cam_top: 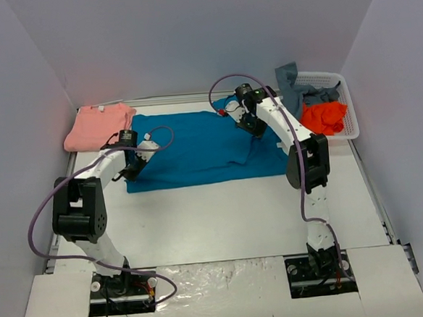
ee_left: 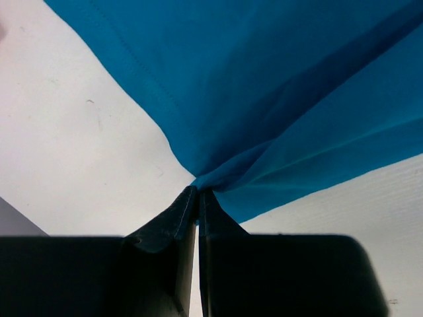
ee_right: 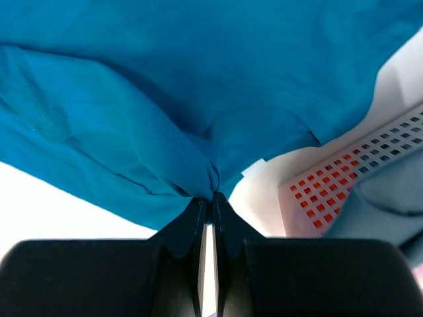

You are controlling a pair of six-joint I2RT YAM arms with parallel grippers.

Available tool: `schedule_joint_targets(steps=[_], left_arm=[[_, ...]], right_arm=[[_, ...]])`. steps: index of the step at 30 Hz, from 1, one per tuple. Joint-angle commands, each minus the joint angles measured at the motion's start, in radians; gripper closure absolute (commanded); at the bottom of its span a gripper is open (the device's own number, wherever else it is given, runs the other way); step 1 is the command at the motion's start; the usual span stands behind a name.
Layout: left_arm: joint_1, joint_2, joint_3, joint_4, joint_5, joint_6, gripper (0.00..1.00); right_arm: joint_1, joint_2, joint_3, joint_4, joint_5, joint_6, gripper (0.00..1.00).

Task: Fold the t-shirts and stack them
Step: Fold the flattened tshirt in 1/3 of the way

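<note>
The teal-blue t-shirt (cam_top: 196, 149) lies spread across the middle of the table. My left gripper (cam_top: 133, 162) is shut on its left edge; the left wrist view shows the cloth (ee_left: 277, 99) pinched at the fingertips (ee_left: 188, 201). My right gripper (cam_top: 249, 121) is shut on its far right part; the right wrist view shows the cloth (ee_right: 165, 99) bunched at my closed gripper (ee_right: 210, 198). A folded salmon-pink t-shirt (cam_top: 99, 126) lies at the far left. The orange t-shirt (cam_top: 325, 116) and the grey-blue t-shirt (cam_top: 297, 87) sit in the basket.
The white lattice basket (cam_top: 349, 109) stands at the far right, also in the right wrist view (ee_right: 350, 178). Grey walls enclose the table on three sides. Purple cables loop off both arms.
</note>
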Motion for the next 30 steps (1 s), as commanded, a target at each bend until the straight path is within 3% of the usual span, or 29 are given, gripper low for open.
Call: schedule_joint_targets(steps=[1, 8, 16, 30], left_arm=[[0.007, 0.024, 0.052, -0.036, -0.009, 0.023, 0.98], [0.007, 0.079, 0.069, -0.023, -0.015, 0.018, 0.91], [0.007, 0.069, 0.038, 0.019, -0.043, 0.0, 0.76], [0.006, -0.008, -0.012, 0.023, -0.075, 0.004, 0.7]], right_arm=[[-0.006, 0.027, 0.045, -0.028, 0.043, -0.002, 1.0], [-0.021, 0.053, 0.055, 0.001, 0.045, 0.003, 1.0], [-0.029, 0.082, 0.096, 0.036, 0.092, 0.027, 1.0], [-0.032, 0.174, 0.154, 0.049, 0.169, 0.073, 1.0]])
